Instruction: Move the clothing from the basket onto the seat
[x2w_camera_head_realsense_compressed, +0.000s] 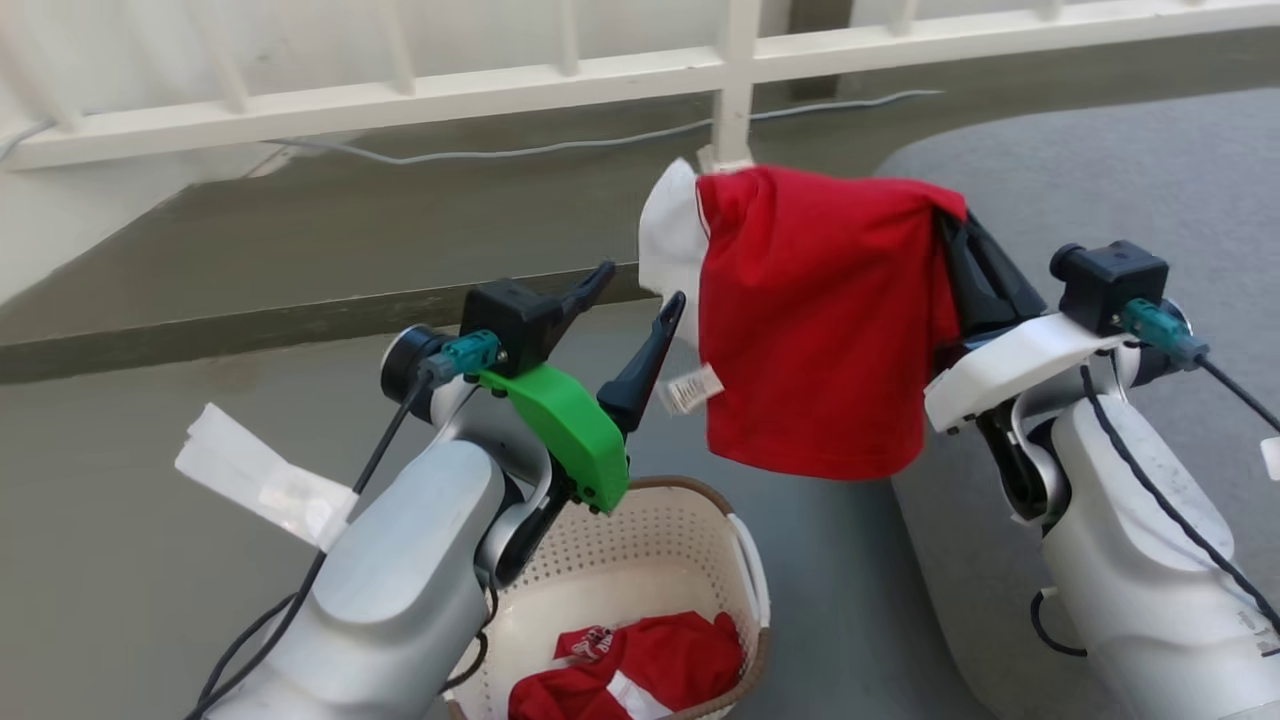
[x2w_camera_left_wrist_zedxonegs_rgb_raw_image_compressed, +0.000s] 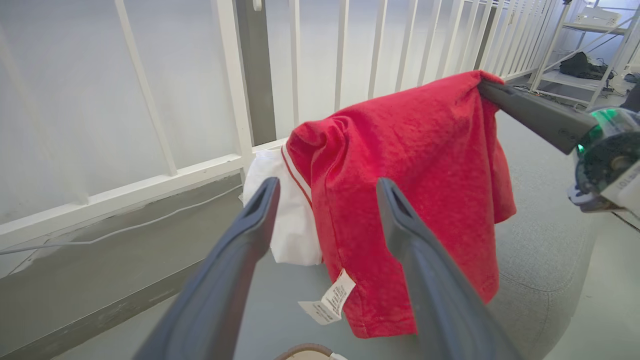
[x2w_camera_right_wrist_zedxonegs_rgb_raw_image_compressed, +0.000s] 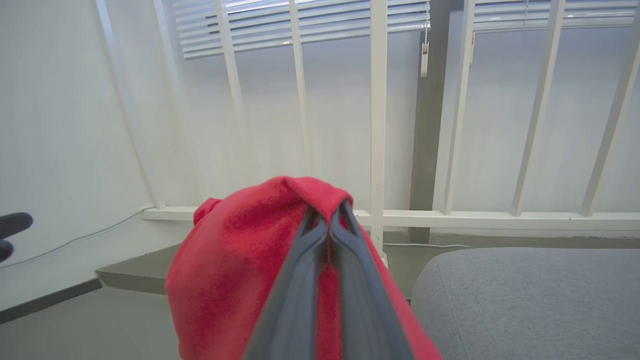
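Pale forearms rise from the lower left and lower right of the head view. Left gripper (x2w_camera_head_realsense_compressed: 640, 285), at centre left, has its two dark fingers spread wide with nothing between them; in the left wrist view those fingers (x2w_camera_left_wrist_zedxonegs_rgb_raw_image_compressed: 252, 225) fork up from the bottom edge, short of the cloth beyond. Right gripper (x2w_camera_right_wrist_zedxonegs_rgb_raw_image_compressed: 329, 215) has its fingers pressed together on a fold of a red garment (x2w_camera_head_realsense_compressed: 815, 320), pinching it at the cloth's top right corner in the head view. That garment hangs in the upper centre of the frame, with a white panel (x2w_camera_head_realsense_compressed: 668, 240) at its left edge and a small white tag (x2w_camera_head_realsense_compressed: 693, 390) dangling at lower left. It hangs clear of the basket (x2w_camera_head_realsense_compressed: 748, 560), which sits at bottom centre under the left arm, and its right side overlaps the left edge of the grey seat (x2w_camera_head_realsense_compressed: 1100, 180) on the right. A second garment (x2w_camera_head_realsense_compressed: 650, 670), also red, lies crumpled in the basket's bottom. Along the top runs a white railing (x2w_camera_head_realsense_compressed: 500, 90), with a grey cable (x2w_camera_head_realsense_compressed: 480, 155) on the floor below it.
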